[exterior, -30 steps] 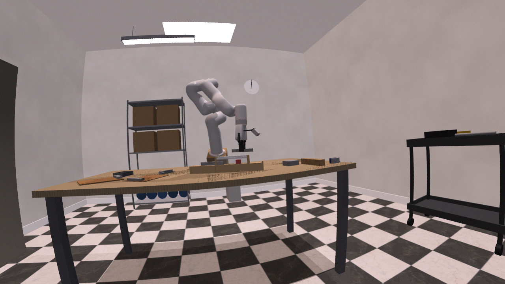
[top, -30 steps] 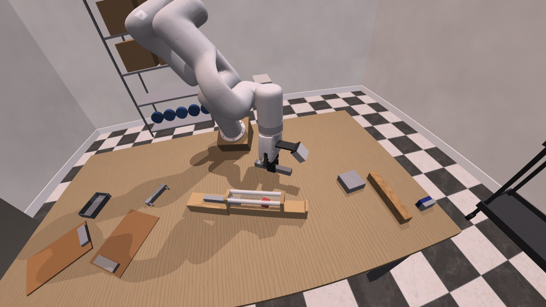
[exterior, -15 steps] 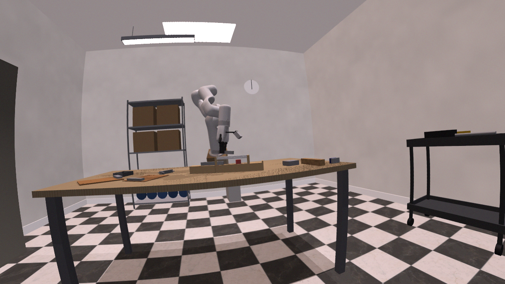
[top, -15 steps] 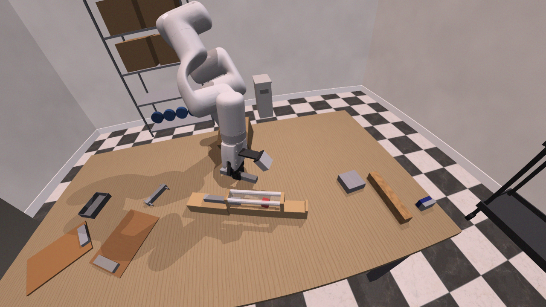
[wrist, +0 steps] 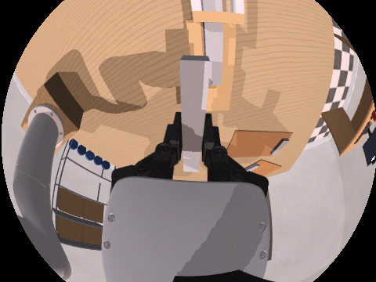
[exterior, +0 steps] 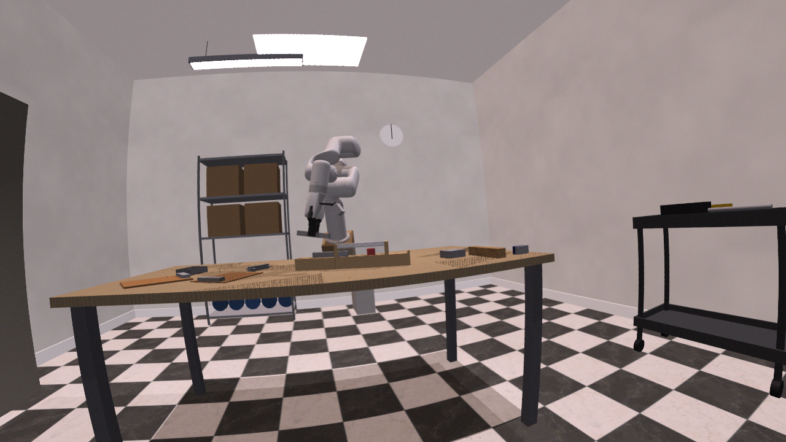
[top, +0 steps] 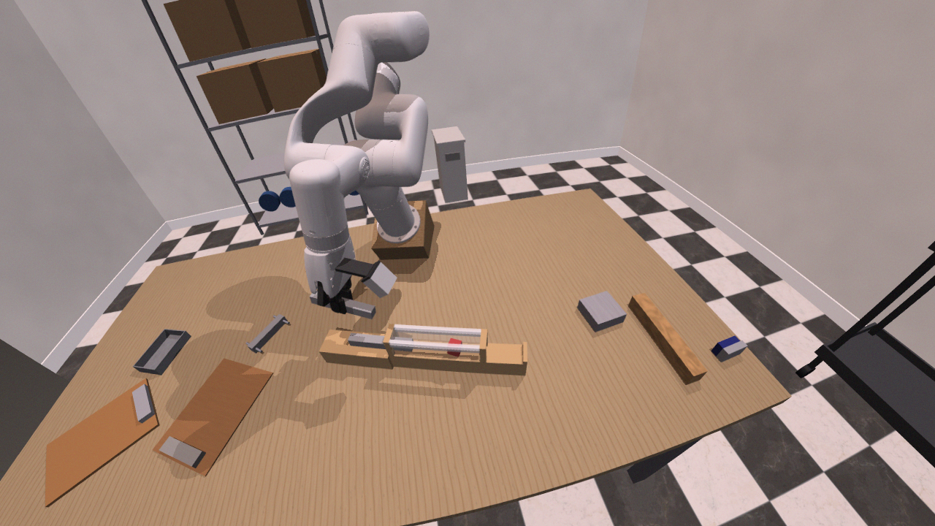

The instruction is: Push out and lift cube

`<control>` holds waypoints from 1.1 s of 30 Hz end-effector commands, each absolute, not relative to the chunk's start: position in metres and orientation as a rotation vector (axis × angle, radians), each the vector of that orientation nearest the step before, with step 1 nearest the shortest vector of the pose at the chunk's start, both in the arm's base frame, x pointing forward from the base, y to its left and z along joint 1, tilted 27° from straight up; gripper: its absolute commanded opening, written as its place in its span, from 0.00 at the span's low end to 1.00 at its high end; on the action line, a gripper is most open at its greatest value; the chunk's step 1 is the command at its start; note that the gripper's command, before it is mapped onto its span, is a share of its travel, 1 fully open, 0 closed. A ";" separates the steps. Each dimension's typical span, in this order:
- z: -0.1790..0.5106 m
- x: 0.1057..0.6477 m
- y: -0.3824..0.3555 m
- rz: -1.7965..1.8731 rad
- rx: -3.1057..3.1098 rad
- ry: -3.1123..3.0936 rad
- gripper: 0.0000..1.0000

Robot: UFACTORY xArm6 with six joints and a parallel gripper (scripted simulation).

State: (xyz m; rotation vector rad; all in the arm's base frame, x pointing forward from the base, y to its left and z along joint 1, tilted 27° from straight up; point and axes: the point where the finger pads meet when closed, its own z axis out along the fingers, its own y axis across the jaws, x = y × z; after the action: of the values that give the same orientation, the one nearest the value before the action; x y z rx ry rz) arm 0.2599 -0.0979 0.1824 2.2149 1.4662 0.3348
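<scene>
My end effector [top: 337,302] is clamped on the grey bar [top: 358,307], channel [top: 424,356] just ahead, red cube [top: 453,346] inside it, unpushed, lift not yet begun.

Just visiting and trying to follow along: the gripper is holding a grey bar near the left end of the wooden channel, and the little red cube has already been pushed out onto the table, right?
Not quite. The small red cube still sits inside the long wooden channel, between its pale rails, as the top view shows. The rest holds: the gripper grips a grey bar near the channel's left end.
</scene>
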 end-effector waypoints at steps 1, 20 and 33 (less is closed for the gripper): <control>0.184 0.271 -0.147 0.454 2.215 1.656 0.00; 0.178 0.277 -0.182 0.448 2.190 1.684 0.00; 0.146 0.293 -0.186 0.448 2.190 1.684 0.00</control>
State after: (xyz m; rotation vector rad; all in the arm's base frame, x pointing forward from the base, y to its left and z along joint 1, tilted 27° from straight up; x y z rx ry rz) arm 0.2879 -0.1839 0.1472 2.1964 1.6879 0.4417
